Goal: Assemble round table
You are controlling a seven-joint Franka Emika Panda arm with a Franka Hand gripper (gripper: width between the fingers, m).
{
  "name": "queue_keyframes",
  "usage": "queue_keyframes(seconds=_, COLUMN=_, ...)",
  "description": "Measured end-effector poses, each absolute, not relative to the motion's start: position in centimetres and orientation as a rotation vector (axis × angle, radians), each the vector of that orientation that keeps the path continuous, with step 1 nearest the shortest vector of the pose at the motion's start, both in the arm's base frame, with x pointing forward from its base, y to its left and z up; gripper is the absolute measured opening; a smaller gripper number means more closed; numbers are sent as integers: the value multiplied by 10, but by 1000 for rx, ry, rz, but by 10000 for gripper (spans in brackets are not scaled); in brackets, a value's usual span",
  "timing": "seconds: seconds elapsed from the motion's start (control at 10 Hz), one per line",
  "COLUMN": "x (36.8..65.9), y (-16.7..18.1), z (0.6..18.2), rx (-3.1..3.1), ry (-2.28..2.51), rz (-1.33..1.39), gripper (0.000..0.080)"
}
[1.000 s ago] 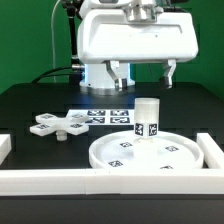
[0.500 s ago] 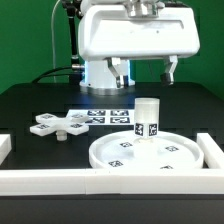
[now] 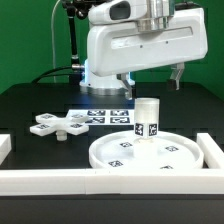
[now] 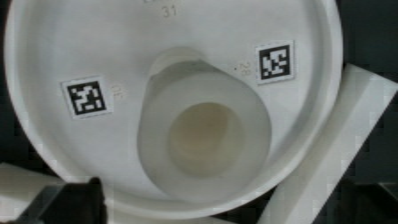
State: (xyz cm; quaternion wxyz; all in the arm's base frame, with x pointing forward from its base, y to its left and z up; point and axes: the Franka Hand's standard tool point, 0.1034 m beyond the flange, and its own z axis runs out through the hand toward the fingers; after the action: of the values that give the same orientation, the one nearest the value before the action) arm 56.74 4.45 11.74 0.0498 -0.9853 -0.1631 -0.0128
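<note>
The leg (image 3: 148, 118) stands upright at the centre of the disc (image 3: 182, 158), so this join seems done. The foot (image 3: 58, 124) lies apart, at the exterior view's left, not yet mounted. The gripper (image 3: 153, 84) hangs above the leg, fingers spread, empty.

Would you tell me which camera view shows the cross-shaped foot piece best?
The exterior view: the foot piece lies whole on the table, to the exterior view's left of the disc. The wrist view misses it.
</note>
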Motion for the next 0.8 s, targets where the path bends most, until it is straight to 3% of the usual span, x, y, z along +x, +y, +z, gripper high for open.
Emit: queue_keyframes(seconds=0.8, x=561, y=39, z=97, rx=-3011, ry=-666, rz=-152, gripper=648)
